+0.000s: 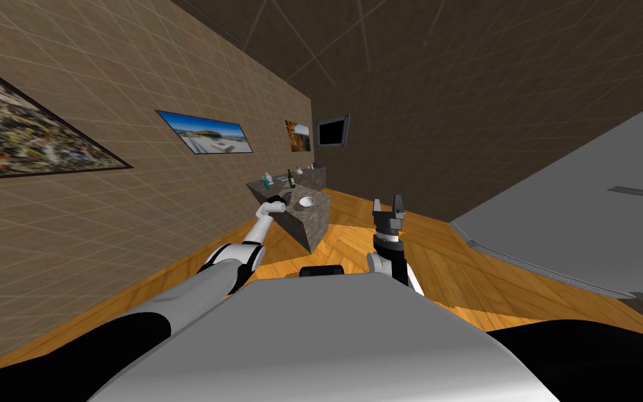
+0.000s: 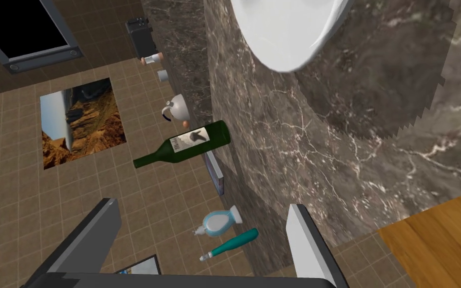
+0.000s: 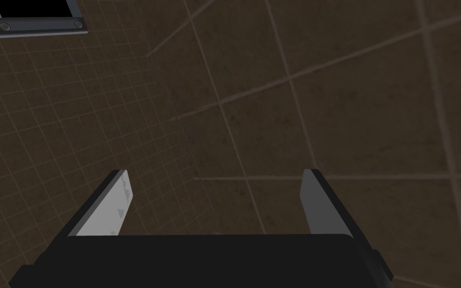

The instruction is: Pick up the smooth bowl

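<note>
While the left pincer (image 2: pixel 203 205) is held wide apart at the near edge of the bench (image 2: pixel 324 125), seemingly readied for approach, the white bowl (image 2: pixel 289 30) is set just ahead, close to that edge and ungrasped; the right pincer (image 3: pixel 214 175) is held open, away from the bench.

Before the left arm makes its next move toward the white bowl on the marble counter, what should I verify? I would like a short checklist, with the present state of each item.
1. Is the left gripper open: ok, its fingers stand apart with nothing between them.
2. Is the white bowl free on the marble counter: ok, nothing touches it.
3. Is the bowl between the fingers: not ok, it lies ahead of the fingertips.
4. Is the green bottle out of the path: ok, as it seems; it stands apart from the bowl, farther along the counter.
5. Is the right gripper out of the way: ok, open and raised, away from the counter.
6. Height of the fingers over the counter: cannot tell.
</note>
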Motion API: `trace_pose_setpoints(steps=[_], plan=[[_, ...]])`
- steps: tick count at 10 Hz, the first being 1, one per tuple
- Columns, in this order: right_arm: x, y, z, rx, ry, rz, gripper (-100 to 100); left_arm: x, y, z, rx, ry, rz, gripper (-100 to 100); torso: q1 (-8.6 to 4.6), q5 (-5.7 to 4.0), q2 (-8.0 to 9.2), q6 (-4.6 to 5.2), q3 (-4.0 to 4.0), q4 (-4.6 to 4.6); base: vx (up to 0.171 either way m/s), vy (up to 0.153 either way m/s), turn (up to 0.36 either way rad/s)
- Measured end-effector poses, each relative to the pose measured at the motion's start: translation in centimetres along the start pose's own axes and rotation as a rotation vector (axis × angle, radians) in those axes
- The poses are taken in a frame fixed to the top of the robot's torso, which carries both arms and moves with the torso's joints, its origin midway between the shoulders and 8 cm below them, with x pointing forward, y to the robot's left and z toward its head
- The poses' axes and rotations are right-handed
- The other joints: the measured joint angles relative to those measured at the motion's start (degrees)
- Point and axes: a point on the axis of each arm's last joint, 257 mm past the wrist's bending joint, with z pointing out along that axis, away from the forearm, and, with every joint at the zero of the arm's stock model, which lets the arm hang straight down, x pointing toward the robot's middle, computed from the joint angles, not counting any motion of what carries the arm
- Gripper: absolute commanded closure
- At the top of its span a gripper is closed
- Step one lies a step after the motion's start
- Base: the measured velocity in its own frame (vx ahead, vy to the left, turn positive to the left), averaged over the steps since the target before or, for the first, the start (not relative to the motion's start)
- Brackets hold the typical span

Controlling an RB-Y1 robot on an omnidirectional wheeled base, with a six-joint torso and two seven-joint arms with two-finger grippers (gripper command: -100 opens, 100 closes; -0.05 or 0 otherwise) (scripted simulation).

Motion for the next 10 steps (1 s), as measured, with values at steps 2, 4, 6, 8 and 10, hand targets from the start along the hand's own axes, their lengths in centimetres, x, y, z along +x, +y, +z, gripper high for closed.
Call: trace_pose_setpoints(steps=[2,4,6,8,10], plan=[[0.0,0.0,0.0,0.0,0.0,0.0,0,0.4,0.6,0.6,-0.054,0.017,-0.022,-100,-0.01,0.0,-0.01,0.0,-0.01,0.0,0.001,0.003,-0.012],[0.0,0.0,0.0,0.0,0.0,0.0,0,0.3,1.8,0.7,-0.083,0.018,-0.029,-100,-0.02,-0.01,0.0,0.0,0.0,0.0,0.001,0.001,-0.02],[0.0,0.0,0.0,0.0,0.0,0.0,0,0.6,2.2,1.2,-0.122,0.032,-0.048,-100,-0.03,-0.01,-0.02,0.0,-0.01,0.0,0.006,0.003,-0.037],[0.0,0.0,0.0,0.0,0.0,0.0,0,1.1,2.8,1.5,-0.169,0.049,-0.072,-100,-0.03,-0.01,-0.03,0.0,-0.02,-0.01,0.004,0.001,-0.015],[0.0,0.0,0.0,0.0,0.0,0.0,0,1.3,3.7,1.8,-0.212,0.057,-0.089,-100,-0.05,-0.01,-0.03,0.01,-0.02,0.0,0.009,-0.001,-0.042]])
